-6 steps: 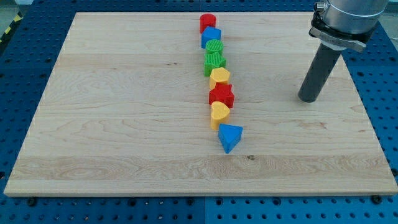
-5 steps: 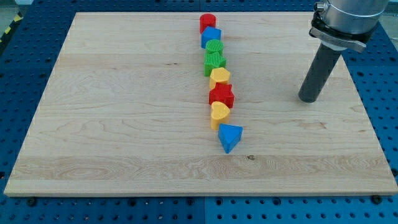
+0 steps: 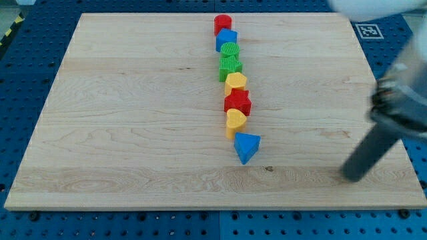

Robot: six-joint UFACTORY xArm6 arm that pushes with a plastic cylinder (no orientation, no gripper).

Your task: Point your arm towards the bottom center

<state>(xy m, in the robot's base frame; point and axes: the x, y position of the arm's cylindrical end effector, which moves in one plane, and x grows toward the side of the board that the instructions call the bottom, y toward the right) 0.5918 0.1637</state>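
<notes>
My tip (image 3: 354, 177) rests on the wooden board (image 3: 133, 120) near its bottom right corner, blurred by motion. It is well to the right of a column of blocks down the board's middle. From the top: a red cylinder (image 3: 223, 23), a blue cube (image 3: 227, 39), a green cylinder (image 3: 230, 51), a green star (image 3: 230, 67), a yellow hexagon (image 3: 235, 83), a red star (image 3: 237, 103), a yellow heart (image 3: 235, 121), a blue triangle (image 3: 246, 146). The tip touches no block.
The board lies on a blue pegboard table (image 3: 20, 80). A black-and-white marker tag (image 3: 368, 31) sits off the board's top right corner.
The rod has swept from the board's upper right down to the bottom right corner. No block has moved.
</notes>
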